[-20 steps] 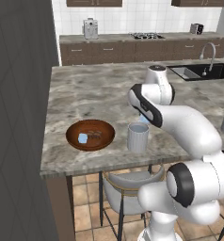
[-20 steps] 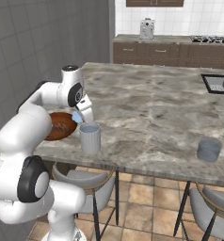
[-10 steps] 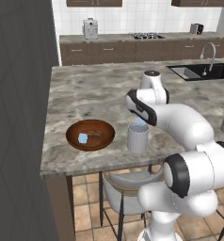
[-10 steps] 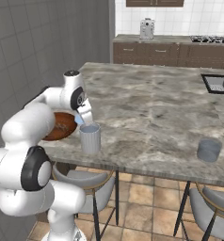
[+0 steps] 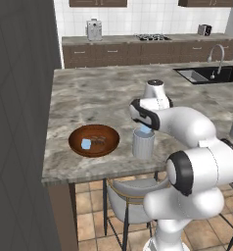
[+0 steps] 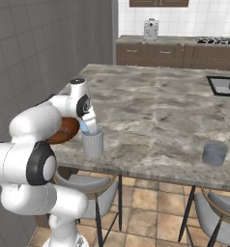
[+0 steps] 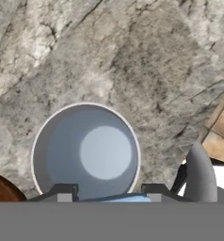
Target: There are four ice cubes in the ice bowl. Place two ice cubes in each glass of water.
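Near the counter's front edge stands a grey glass of water [image 5: 143, 145] [image 6: 93, 142]. My gripper [image 5: 145, 129] [image 6: 87, 127] hangs just above its rim, shut on a pale-blue ice cube [image 5: 146, 131] [image 7: 121, 199]. From the hand view the glass [image 7: 85, 153] lies straight below, its mouth open between the two fingertips [image 7: 64, 191]. The brown ice bowl [image 5: 106, 136] [image 6: 64, 130] sits just left of the glass, with one ice cube [image 5: 85, 144] showing inside. The second glass of water [image 6: 215, 153] stands far to the right on the same counter.
The marble counter [image 5: 89, 98] ends close in front of the glass, and stools [image 5: 133, 201] [image 6: 211, 212] stand under that edge. A sink [image 5: 206, 74] is set in at the far right. A grey tiled wall [image 5: 20, 122] runs along the left.
The gripper has come down a little with the ice cube and now sits lower over the near glass. Bowl and glasses have not moved.
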Tool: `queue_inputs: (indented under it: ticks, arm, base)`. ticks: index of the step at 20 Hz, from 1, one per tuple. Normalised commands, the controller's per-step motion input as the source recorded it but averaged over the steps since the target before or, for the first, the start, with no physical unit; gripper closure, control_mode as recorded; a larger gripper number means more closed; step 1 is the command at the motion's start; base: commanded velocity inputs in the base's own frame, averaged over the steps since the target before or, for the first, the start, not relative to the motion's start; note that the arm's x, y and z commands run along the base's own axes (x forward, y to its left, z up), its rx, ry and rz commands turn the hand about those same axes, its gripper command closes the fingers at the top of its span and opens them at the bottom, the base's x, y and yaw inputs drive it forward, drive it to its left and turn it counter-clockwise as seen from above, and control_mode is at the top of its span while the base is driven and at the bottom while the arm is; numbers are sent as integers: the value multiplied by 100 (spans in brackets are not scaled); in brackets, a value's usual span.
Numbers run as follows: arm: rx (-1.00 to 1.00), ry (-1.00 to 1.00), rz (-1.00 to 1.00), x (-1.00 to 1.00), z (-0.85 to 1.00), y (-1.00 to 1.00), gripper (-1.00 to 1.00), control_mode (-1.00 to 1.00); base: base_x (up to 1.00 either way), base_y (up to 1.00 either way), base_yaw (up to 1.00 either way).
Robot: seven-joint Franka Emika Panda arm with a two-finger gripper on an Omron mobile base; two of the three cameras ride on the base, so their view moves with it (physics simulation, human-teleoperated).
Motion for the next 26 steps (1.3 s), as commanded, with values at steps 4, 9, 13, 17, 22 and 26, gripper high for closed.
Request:
queue_inputs:
  ticks: [4,9,13,17,22,26]
  arm:
    - [0,0,-6,25,-23,-4,100,-100]
    - [0,0,-6,22,-16,-16,100,-100]
    - [0,0,-9,19,-12,0,100,-100]
    - [0,0,-13,23,-11,0,100,-100]
    - [0,0,-13,20,-13,0,100,-100]
    - [0,0,-12,29,-14,3,-100,-100]
  base:
    - [0,0,0]
    - [0,0,0]
    - [0,0,0]
    - [0,0,0]
    - [0,0,0]
    - [0,0,0]
